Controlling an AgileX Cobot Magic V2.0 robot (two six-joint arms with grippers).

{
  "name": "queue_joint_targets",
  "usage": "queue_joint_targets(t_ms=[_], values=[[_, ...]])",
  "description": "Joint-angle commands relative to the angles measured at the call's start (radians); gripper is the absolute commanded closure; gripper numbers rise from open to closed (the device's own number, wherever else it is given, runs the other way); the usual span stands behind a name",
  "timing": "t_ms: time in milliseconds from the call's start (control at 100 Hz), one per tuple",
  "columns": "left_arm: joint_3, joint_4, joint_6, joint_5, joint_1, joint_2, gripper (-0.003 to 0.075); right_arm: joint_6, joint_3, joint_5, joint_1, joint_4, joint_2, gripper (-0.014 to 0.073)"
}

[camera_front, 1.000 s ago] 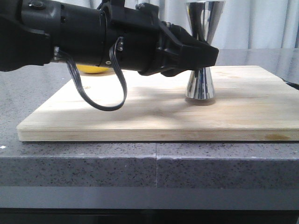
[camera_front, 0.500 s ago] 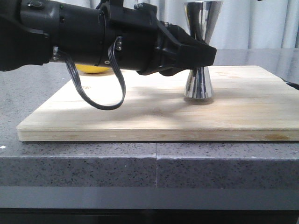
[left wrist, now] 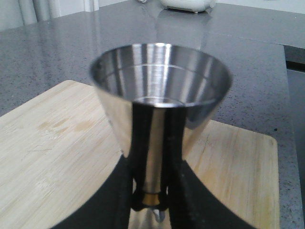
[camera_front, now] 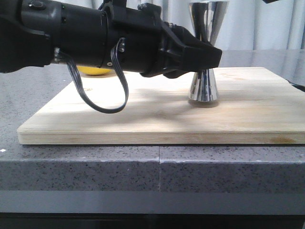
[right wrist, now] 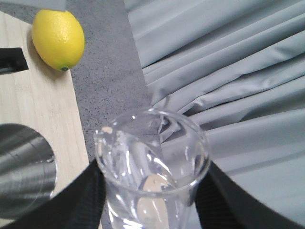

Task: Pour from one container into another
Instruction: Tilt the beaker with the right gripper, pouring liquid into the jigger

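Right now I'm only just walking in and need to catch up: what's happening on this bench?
A two-armed robot is set up for a pour. Its left hand grips the steel jigger at its waist, upright on the wooden board. Its right hand holds the clear glass beaker up beside the jigger's rim. A lemon lies on the board. No liquid is visibly flowing.

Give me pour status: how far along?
Done: left pincer grips the jigger at its waist, upright on the board; right pincer holds the beaker beside it. Inside of jigger looks dry. Left: tip beaker over the jigger.
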Motion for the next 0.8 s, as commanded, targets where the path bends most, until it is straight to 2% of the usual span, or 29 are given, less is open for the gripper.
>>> queue_joint_targets(t_ms=[0, 790], values=[[-0.029, -0.034, -0.009, -0.076, 0.002, -0.055, 0.0741, -0.001, -0.037, -0.038, 0.001, -0.007, -0.029, 0.0343], [-0.029, -0.034, -0.009, -0.076, 0.004, -0.055, 0.0741, -0.001, -0.037, -0.036, 0.001, -0.074, -0.029, 0.0343]])
